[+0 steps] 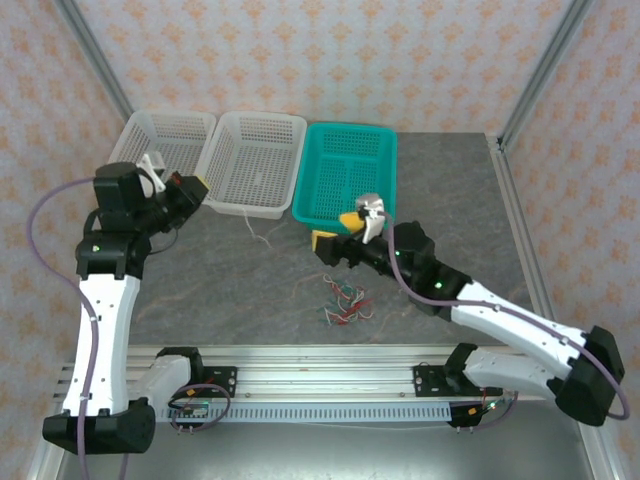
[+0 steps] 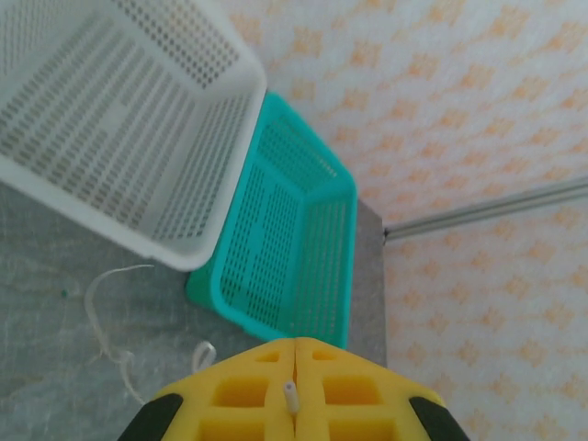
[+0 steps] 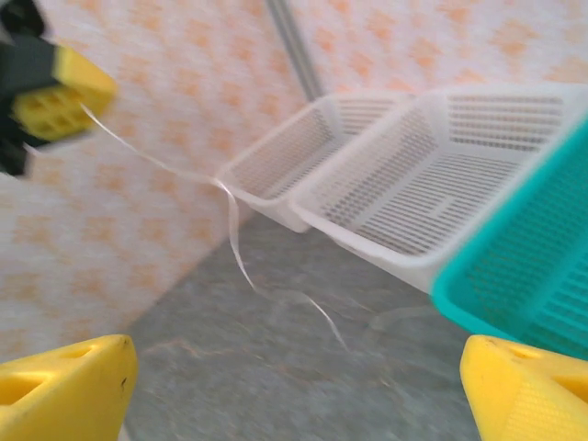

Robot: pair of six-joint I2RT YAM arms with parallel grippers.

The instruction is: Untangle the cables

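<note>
Cables [image 1: 342,303] lie in a red-green-white heap on the bench [image 1: 450,200] near the right tool [image 1: 335,231], jaws wide apart. Left tool [image 2: 294,367] is clamped on one white cable [image 2: 290,397] that trails down to the bench.

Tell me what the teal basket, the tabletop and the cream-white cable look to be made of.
Teal basket: likely moulded plastic, smooth, slightly glossy, with regular slots in walls and floor. Tabletop: matte grey mottled surface, stone-look; possibly laminate or a mat. Cream-white cable: thin flexible strand, probably plastic-sheathed wire, since it curls and drapes.
</note>
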